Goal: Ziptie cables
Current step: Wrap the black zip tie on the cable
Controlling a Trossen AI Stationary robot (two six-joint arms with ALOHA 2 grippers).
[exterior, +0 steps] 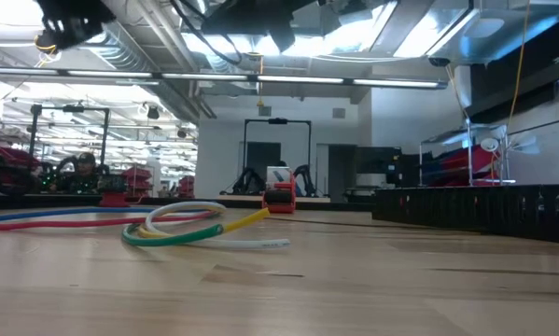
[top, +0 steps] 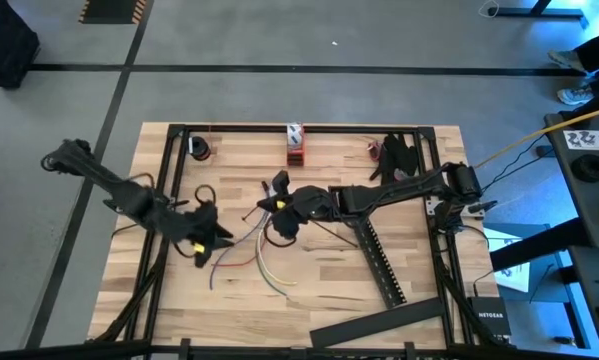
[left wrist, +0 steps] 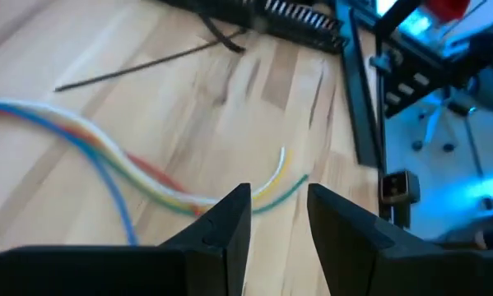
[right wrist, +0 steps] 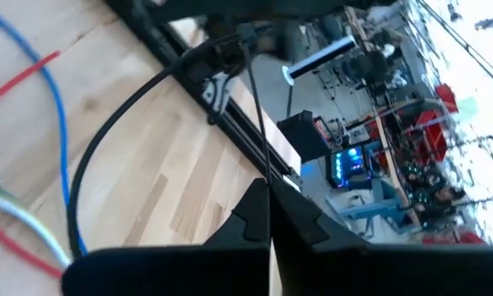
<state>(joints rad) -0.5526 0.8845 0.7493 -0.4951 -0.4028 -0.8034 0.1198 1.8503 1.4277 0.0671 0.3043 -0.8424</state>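
A: While the left gripper [left wrist: 279, 218] hangs part-open and empty well above the cables [top: 254, 255] lying loose mid-table, what is the right gripper [right wrist: 269, 215] doing?

B: It is clamped shut on a thin black strip [right wrist: 257, 115], probably a ziptie, held off the table near the cables' far end.

A: What would do this step well?

B: Likely bunching the wires tightly first, then passing the strip squarely around them.

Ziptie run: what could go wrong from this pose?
1. The right gripper pinches only one end of a thin black strip; it may twist or slip.
2. The left gripper is open above the cables, which fan out loose, so a close may catch only some.
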